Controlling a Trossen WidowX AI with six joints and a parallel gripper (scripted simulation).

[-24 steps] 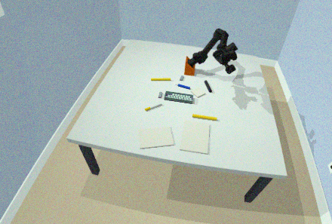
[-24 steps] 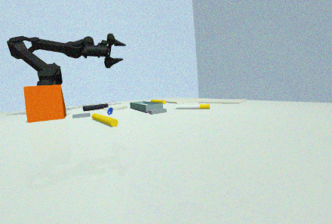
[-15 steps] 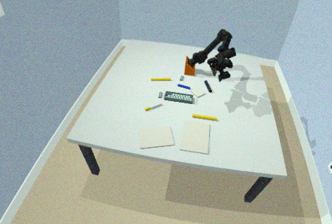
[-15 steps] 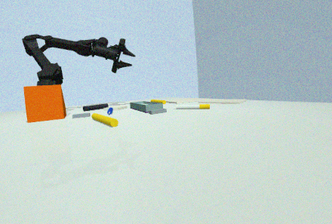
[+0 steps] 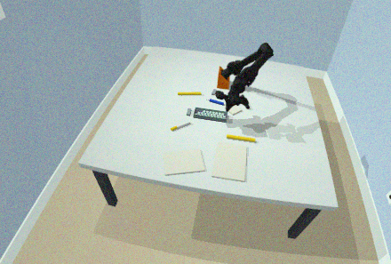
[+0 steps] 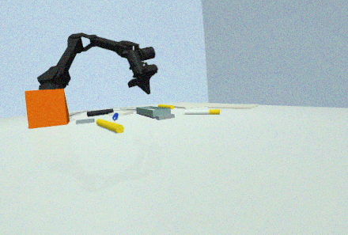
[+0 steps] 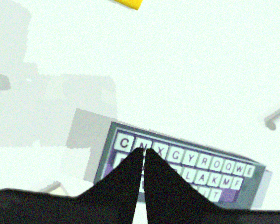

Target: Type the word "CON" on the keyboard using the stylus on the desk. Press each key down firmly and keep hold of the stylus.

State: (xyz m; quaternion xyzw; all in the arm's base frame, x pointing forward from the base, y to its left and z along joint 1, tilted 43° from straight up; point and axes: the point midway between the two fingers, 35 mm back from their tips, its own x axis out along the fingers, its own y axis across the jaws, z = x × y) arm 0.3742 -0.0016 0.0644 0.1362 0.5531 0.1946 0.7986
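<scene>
The keyboard (image 5: 210,115) (image 6: 148,112) (image 7: 191,159) lies on the table. Its top row shows C, N, X, G, Y, R, O, Q, W, E; some lower keys are hidden behind the fingers. My gripper (image 5: 227,110) (image 6: 149,92) (image 7: 143,154) is shut with nothing between its fingers. It points down above the keyboard, its tips seen just below N and X in the wrist view. A pen-like stick with a yellow end (image 5: 173,128) (image 6: 214,111) lies beside the keyboard. A blue pen-like piece (image 5: 216,102) (image 6: 115,116) and a black bar (image 6: 100,112) lie nearer the arm base. Which is the stylus I cannot tell.
An orange block (image 5: 223,82) (image 6: 47,108) stands by the arm base. One yellow stick (image 5: 189,93) (image 6: 110,126) lies near it, another (image 5: 241,138) (image 6: 166,107) (image 7: 128,2) beyond the keyboard. Two flat pads (image 5: 184,162) (image 5: 230,162) lie at the table's front. A grey block (image 5: 189,112) (image 6: 164,116) sits beside the keyboard.
</scene>
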